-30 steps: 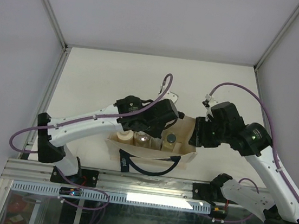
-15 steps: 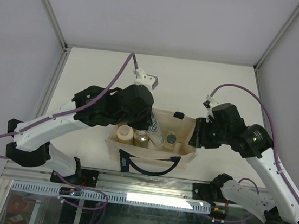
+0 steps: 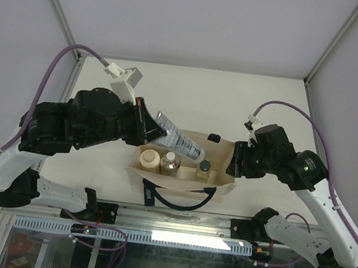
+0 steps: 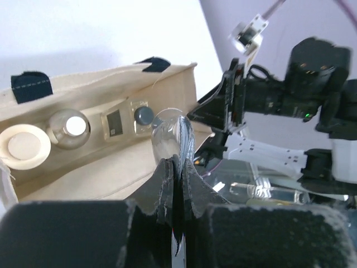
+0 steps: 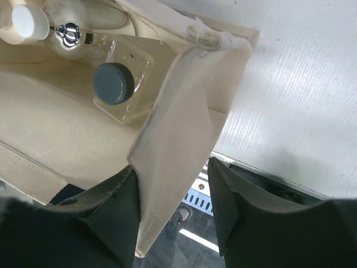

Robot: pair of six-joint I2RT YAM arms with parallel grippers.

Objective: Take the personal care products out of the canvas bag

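The canvas bag [image 3: 180, 178] stands open at lower centre of the top view. There the right gripper [image 3: 233, 161] covers the bag's right end. Only the right wrist view shows its fingers on either side of that end wall, just the left one touching the cloth; they do not pinch it. The left gripper [image 3: 156, 130] is clamped on the flat tube [image 3: 181, 142], which slants over the bag's upper-left rim. Inside stand the beige bottle [image 3: 149, 161], the silvery bottle [image 3: 170, 164] and the clear bottle [image 3: 203, 168] in a row.

White table [image 3: 191, 90] enclosed by plain pale grey walls [image 3: 180, 16].
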